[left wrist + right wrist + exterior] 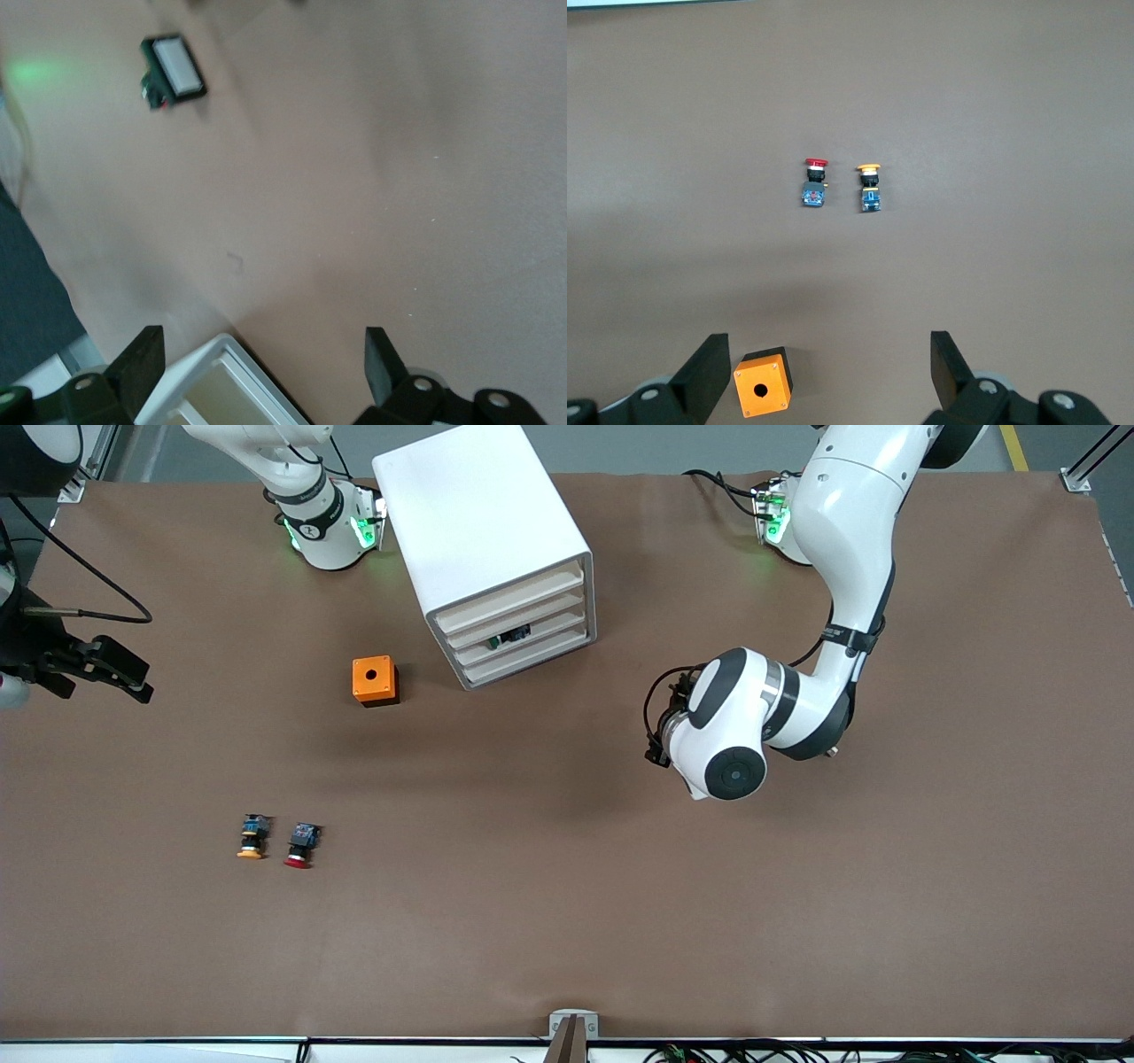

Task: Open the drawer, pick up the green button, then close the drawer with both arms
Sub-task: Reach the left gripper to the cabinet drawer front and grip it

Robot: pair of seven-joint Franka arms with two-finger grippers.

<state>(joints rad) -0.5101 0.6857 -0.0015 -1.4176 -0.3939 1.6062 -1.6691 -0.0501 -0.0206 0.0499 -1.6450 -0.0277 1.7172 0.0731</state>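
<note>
1. Brown matting covers the table [567, 921], and a white boxy cabinet [478, 514] stands on it between the two arm bases, its slatted front turned toward the front camera and the left arm's end.
2. Well away from the cabinet, the right gripper [97, 664] hangs over the right arm's end of the table. In the right wrist view the right gripper [828, 350] has its claw spread wide, with nothing between its fingers [709, 363].
3. A yellow-orange-capped button [252, 839] lies on its side, much nearer to the front camera than the cabinet and toward the right arm's end.
4. A red-capped button [301, 846] lies just beside it, a little closer to the cabinet. The two are apart and their caps point toward the front camera.
5. A small orange box [375, 680] with a round hole in its top sits near the cabinet's front corner, toward the right arm's end.
6. All four cream fronts sit flush in the cabinet. The drawer [549, 634], third from the top, is pushed in.
7. The button [508, 638] with the green cap shows at that drawer's front, inside the cabinet.
8. The left gripper [660, 726] is over bare table, toward the left arm's end from the cabinet's front and mostly hidden under its own wrist.
9. In the left wrist view the left gripper [264, 350] is spread wide and holds nothing. A white-framed corner, apparently the cabinet's, shows between its fingers [146, 354].
</note>
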